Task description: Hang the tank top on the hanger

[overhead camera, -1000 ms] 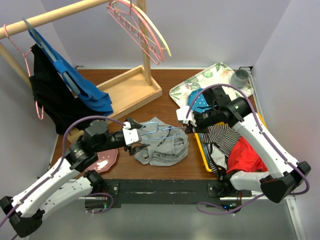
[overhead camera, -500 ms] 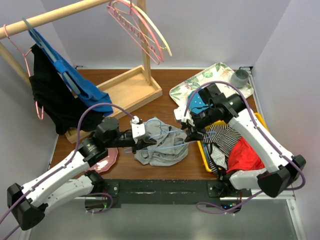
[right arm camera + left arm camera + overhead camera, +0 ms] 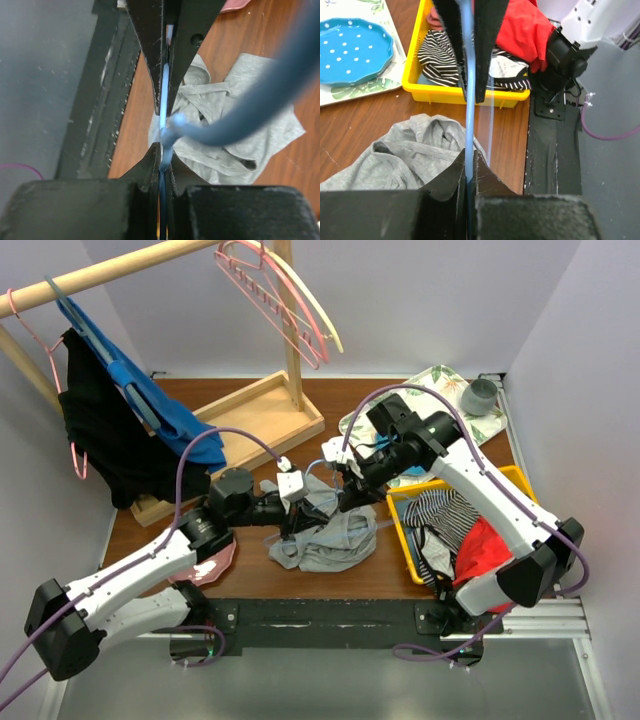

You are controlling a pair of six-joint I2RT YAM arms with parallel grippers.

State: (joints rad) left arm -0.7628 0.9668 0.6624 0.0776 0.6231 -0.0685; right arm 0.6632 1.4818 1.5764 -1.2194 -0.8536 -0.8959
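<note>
1. Above the table [image 3: 345, 402], the hanger [image 3: 468, 107] is held over the crumpled tank top [image 3: 325, 537].
2. The left gripper [image 3: 469, 159] pinches the hanger's thin wire.
3. The right gripper [image 3: 163, 155] pinches it too; the tank top lies below both, untouched.

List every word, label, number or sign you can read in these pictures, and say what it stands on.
None: no readable text in any view. The soft light-grey knit tank top, the thin pale-blue hanger, the yellow plastic bin and the round blue white-dotted plate bear no lettering.
</note>
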